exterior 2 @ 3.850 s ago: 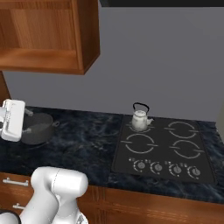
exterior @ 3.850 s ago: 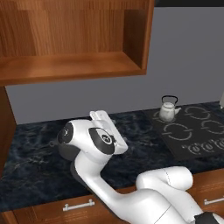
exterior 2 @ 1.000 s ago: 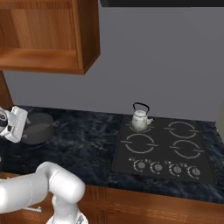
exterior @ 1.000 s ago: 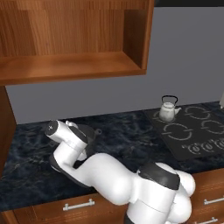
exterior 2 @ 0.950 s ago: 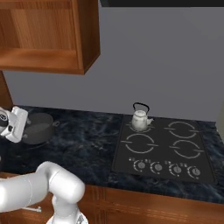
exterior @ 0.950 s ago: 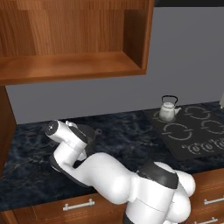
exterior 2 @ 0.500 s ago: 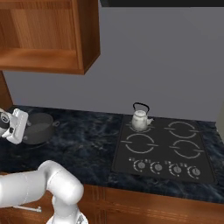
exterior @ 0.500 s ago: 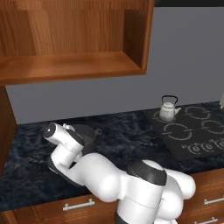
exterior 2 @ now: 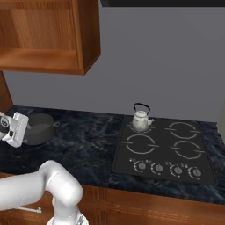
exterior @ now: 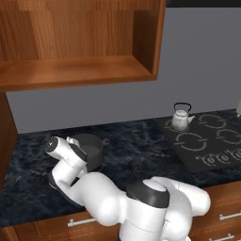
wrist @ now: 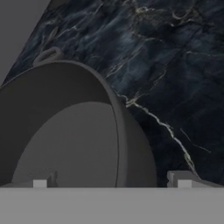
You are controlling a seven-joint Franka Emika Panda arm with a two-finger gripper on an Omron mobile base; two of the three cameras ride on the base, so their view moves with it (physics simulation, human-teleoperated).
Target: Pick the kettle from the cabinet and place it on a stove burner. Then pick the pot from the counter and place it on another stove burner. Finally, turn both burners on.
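Observation:
The dark grey pot stands on the counter at the left, below the open wooden cabinet. My gripper is open right at the pot, one fingertip over its inside and the other outside, so the jaws straddle the near wall. The hand sits on the pot's left side. The silver kettle rests upright on the rear left burner of the black cooktop.
Three ring burners are bare, the nearest one just in front of the kettle. A row of small knobs lines the cooktop's front edge. Wooden drawers with silver handles run under the counter. A grey wall backs everything.
The hand has shifted slightly left and lower against the pot. The jaws stay wide apart. Pot and kettle have not moved.

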